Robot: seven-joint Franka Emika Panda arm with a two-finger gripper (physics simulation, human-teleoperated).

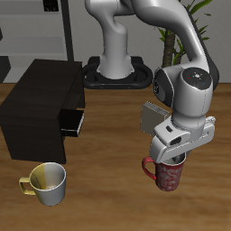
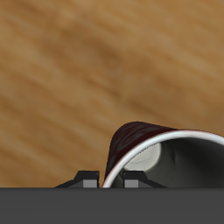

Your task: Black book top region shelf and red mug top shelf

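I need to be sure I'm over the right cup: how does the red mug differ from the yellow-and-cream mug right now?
The red mug is dark mottled red; the yellow-and-cream mug is pale with a yellow inside. The red mug sits directly under the hand, the fingers at its rim; the yellow-and-cream mug stands alone near the shelf. The red mug's handle is a red loop, the other's is yellowish. Both stand upright on the table.

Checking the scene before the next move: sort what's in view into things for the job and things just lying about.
For the job: red mug, under the gripper; shelf. The black book can be seen in the shelf.
Lying about: yellow-and-cream mug; grey rack; plant.
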